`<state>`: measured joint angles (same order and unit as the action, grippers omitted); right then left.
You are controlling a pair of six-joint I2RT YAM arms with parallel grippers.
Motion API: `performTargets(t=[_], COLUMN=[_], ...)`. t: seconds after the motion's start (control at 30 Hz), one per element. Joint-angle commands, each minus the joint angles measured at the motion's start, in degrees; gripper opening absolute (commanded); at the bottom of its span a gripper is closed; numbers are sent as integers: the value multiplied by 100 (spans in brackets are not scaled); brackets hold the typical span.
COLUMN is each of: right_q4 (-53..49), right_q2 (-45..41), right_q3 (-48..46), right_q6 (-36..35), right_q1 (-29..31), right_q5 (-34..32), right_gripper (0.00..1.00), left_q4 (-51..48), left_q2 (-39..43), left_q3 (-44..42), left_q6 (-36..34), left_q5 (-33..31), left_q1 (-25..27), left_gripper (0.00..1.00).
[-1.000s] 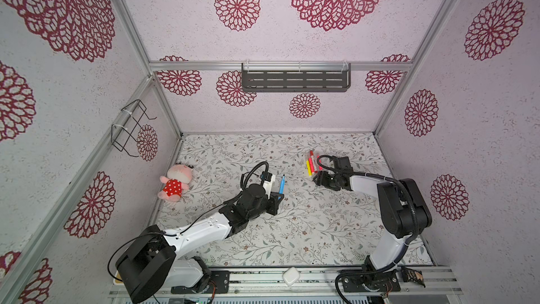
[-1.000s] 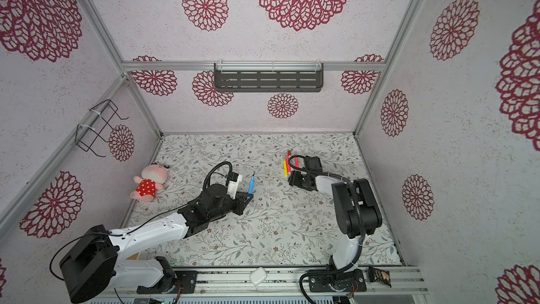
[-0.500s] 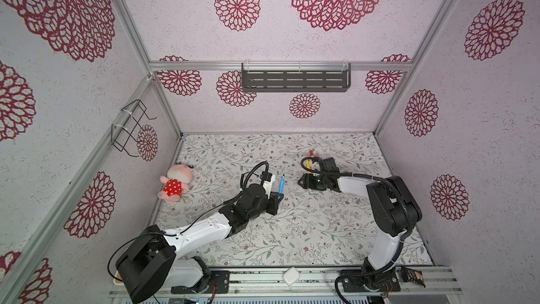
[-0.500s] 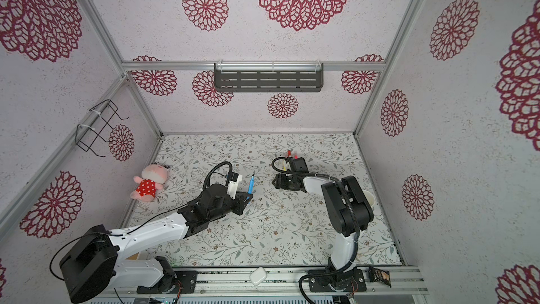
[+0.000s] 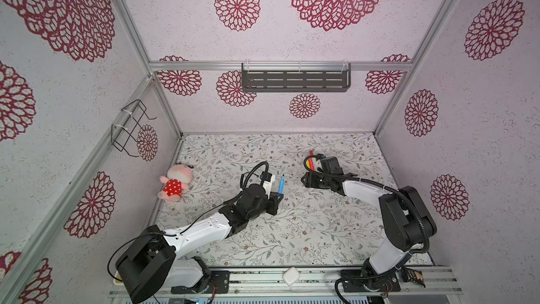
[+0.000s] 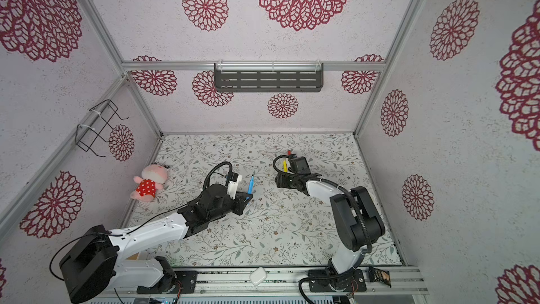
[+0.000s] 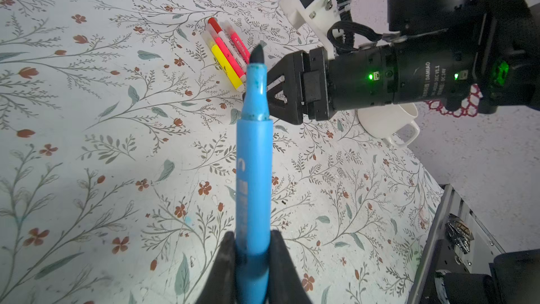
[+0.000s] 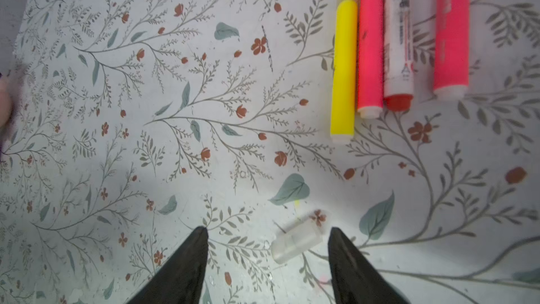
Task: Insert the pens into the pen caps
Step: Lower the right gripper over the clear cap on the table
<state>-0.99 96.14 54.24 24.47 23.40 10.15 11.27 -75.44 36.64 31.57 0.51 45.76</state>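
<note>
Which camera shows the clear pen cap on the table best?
The right wrist view: the clear pen cap lies on its side between the tips of the open right gripper, large and unblocked. The top views and the left wrist view do not show it.

Your floral-print table (image 5: 321,229) carries a plush toy (image 5: 175,182) at its nine o'clock edge. Toward one o'clock, four pens (image 8: 399,39) lie side by side: yellow, pink, white-and-red, pink. A clear pen cap (image 8: 296,241) lies on its side near their ends, apart from them. A white mug (image 7: 388,124) sits close to the wall.
</note>
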Motion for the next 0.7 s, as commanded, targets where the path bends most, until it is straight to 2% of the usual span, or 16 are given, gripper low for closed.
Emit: performTargets(t=[0.0, 0.27, 0.67], right_q4=[51, 484, 274], right_q2=[-116, 111, 698], right_q3=[-244, -516, 19], right_q6=[229, 452, 385], right_q1=[51, 86, 181], right_q5=[-14, 145, 124], right_gripper=[67, 67, 63], left_q4=[111, 76, 36], left_q2=[34, 64, 115], left_q3=[-17, -34, -34], left_q6=[-10, 18, 16], left_q5=[-51, -54, -85], left_q1=[-54, -50, -49], left_gripper=[0, 0, 0])
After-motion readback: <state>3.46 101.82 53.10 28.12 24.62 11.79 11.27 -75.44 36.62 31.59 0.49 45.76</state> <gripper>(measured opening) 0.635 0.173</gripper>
